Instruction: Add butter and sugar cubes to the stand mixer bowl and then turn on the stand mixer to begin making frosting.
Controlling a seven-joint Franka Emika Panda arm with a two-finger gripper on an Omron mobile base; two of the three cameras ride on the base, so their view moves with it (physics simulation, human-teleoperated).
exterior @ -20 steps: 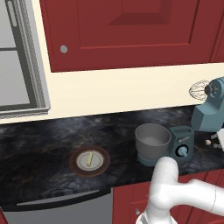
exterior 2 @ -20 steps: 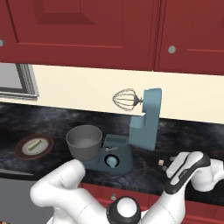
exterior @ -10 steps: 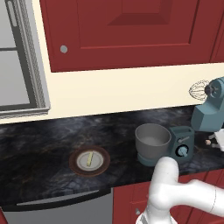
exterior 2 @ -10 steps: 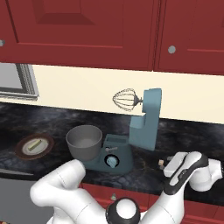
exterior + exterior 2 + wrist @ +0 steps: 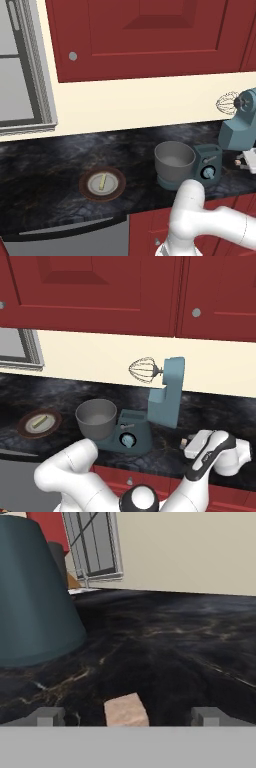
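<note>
A tan sugar cube point(image 5: 126, 710) lies on the dark counter between the two fingertips of my gripper point(image 5: 127, 717), which is open and low over the counter, with a clear gap to the cube on either side. In the right base view my gripper point(image 5: 188, 441) sits just right of the teal stand mixer point(image 5: 167, 396), whose head is tilted up with the wire whisk point(image 5: 143, 369) raised. The grey stand mixer bowl point(image 5: 96, 417) stands on the mixer's base beside the round knob point(image 5: 128, 441). The butter point(image 5: 102, 181) lies on a brown-rimmed plate point(image 5: 116, 175) left of the bowl point(image 5: 174, 161).
The mixer's teal column point(image 5: 35, 597) rises close at the left of the hand view. Red wall cabinets point(image 5: 145, 35) hang above the cream backsplash. A window frame point(image 5: 25, 75) is at the far left. The counter's front edge runs just below the plate and the mixer.
My hand has edged slightly left toward the mixer. The jaws stay open, and nothing else has moved.
</note>
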